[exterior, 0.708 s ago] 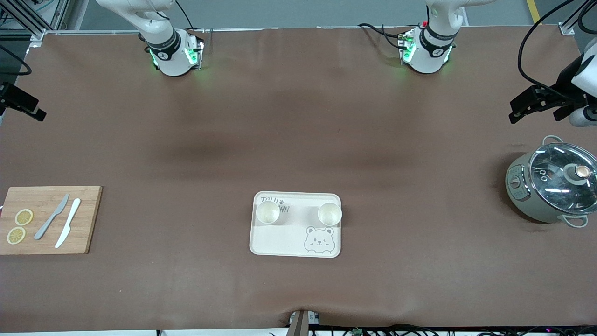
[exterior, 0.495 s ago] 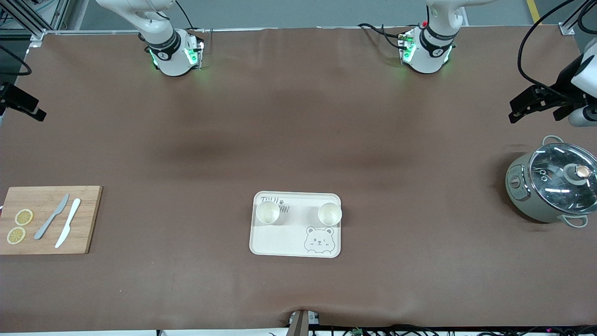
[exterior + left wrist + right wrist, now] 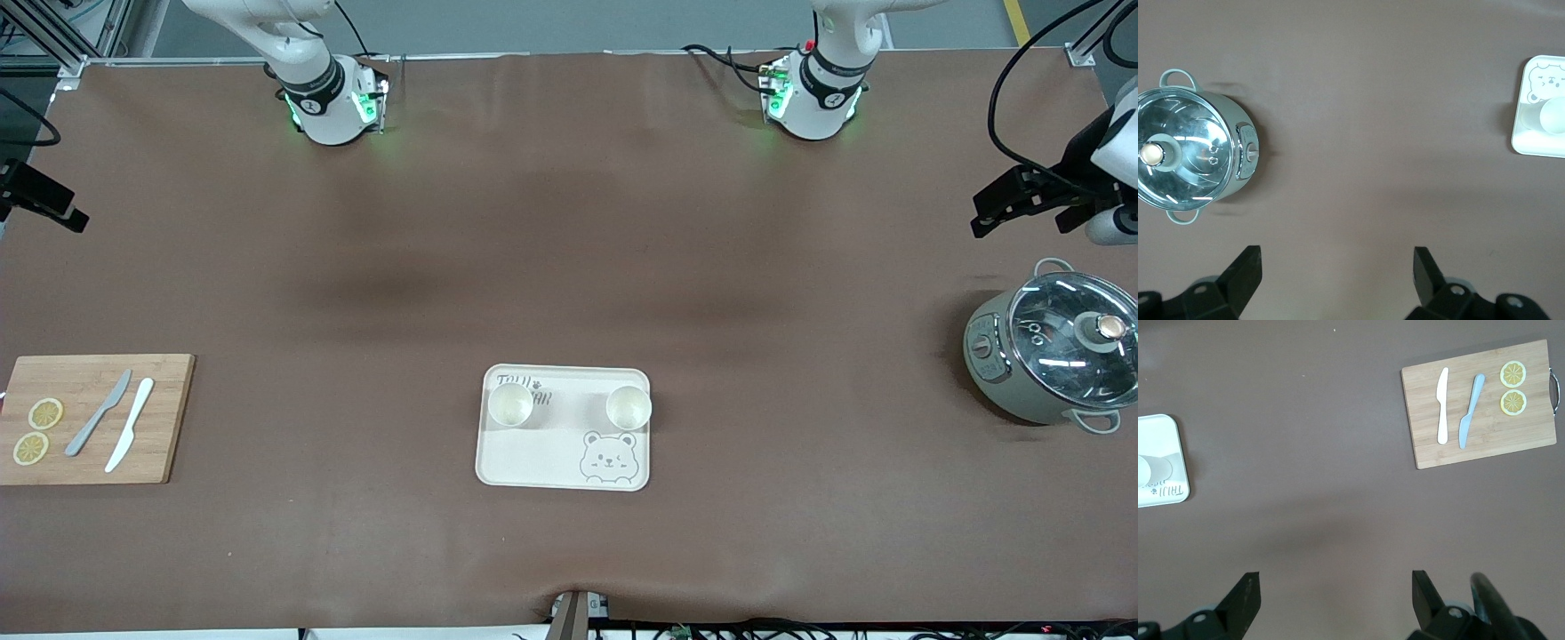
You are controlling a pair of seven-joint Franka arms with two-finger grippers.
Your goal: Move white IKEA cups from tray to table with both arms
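Two white IKEA cups (image 3: 510,404) (image 3: 629,407) stand upright on the bear-printed tray (image 3: 551,458), one toward each arm's end of it. One cup shows at the edge of the left wrist view (image 3: 1553,115), and part of the other shows in the right wrist view (image 3: 1145,470). My left gripper (image 3: 982,213) is open and empty, up over bare table by the pot; it also shows in the left wrist view (image 3: 1336,273). My right gripper (image 3: 71,216) is open and empty over bare table at the right arm's end; it also shows in the right wrist view (image 3: 1335,597).
A grey-green pot with a glass lid (image 3: 1053,356) stands at the left arm's end. A wooden cutting board (image 3: 164,418) with two knives and two lemon slices lies at the right arm's end. The brown mat (image 3: 569,249) covers the table.
The left gripper has shifted very slightly. The cups, the tray and the right gripper have not visibly moved.
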